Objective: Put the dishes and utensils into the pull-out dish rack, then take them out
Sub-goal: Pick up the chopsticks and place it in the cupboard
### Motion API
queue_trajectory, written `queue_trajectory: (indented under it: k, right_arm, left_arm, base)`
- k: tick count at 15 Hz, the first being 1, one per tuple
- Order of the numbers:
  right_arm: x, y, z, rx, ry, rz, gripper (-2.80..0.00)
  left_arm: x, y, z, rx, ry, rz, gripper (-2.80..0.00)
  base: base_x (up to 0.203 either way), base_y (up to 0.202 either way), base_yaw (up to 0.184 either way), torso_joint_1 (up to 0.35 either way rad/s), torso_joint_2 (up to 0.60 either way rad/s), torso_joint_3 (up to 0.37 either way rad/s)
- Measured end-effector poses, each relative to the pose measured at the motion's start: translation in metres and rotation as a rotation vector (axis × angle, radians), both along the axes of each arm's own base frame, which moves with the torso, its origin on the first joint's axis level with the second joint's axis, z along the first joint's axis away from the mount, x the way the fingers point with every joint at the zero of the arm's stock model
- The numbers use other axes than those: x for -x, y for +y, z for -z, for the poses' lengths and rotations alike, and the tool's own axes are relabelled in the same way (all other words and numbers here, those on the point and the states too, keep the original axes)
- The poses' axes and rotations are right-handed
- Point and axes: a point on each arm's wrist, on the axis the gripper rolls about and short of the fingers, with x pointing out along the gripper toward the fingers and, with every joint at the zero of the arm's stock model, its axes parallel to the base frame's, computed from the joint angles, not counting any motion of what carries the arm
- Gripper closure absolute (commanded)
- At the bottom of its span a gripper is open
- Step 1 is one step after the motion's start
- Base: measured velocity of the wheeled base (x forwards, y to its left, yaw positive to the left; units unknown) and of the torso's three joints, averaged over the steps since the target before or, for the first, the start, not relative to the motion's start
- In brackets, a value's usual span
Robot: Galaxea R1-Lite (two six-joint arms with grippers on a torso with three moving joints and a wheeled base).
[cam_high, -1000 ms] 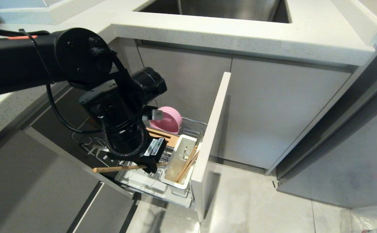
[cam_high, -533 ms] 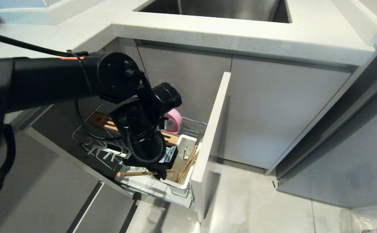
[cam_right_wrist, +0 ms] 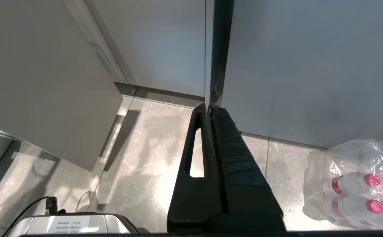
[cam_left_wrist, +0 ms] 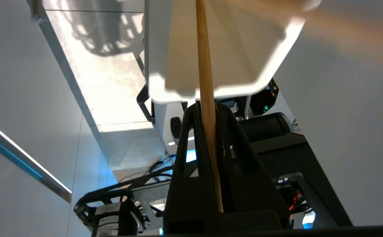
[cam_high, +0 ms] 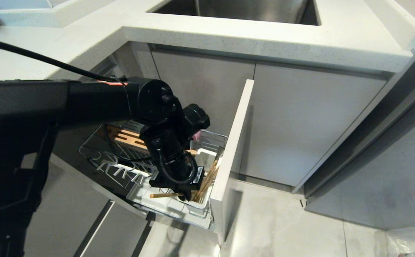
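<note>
Chopstick (cam_left_wrist: 206,65) is clamped between the left gripper's (cam_high: 185,194) closed fingers (cam_left_wrist: 191,138), lying roughly level, its far end pointing away from the white caddy (cam_high: 204,154) just below the gripper. Other chopsticks (cam_high: 207,180) lean in that caddy. Right gripper (cam_right_wrist: 209,108) hangs pressed shut, empty, above the floor (cam_right_wrist: 145,148).

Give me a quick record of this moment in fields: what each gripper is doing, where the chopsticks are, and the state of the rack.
left gripper: shut on a single chopstick, over the white utensil caddy
held chopstick: lies nearly level, its free end pointing away from the caddy
other chopstick: leaning inside the caddy
pull-out dish rack: drawn out below the counter
right gripper: shut, empty, parked over the floor
</note>
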Motion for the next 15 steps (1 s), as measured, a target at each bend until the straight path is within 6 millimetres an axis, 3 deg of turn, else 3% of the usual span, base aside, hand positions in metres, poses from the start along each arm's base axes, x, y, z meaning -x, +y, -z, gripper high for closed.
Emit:
queue_trajectory:
  k: [8,9,15]
  right_arm:
    - [0.0,0.0,0.0,0.0,0.0,0.0,0.0]
    - [0.0,0.0,0.0,0.0,0.0,0.0,0.0]
    - [0.0,0.0,0.0,0.0,0.0,0.0,0.0]
  left_arm:
    - [-0.0065,-0.0038,0.0093,0.0,0.006,-0.014,0.0]
    - [-0.0065,-0.0037,0.0095,-0.002,0.007,-0.014,-2.8]
    - [-0.0062,-0.004,0.0089,0.0,0.004,-0.014,-2.8]
  base:
    - [0.0,0.0,0.0,0.0,0.0,0.0]
    - [0.0,0.0,0.0,0.0,0.0,0.0]
    - [0.0,0.0,0.0,0.0,0.0,0.0]
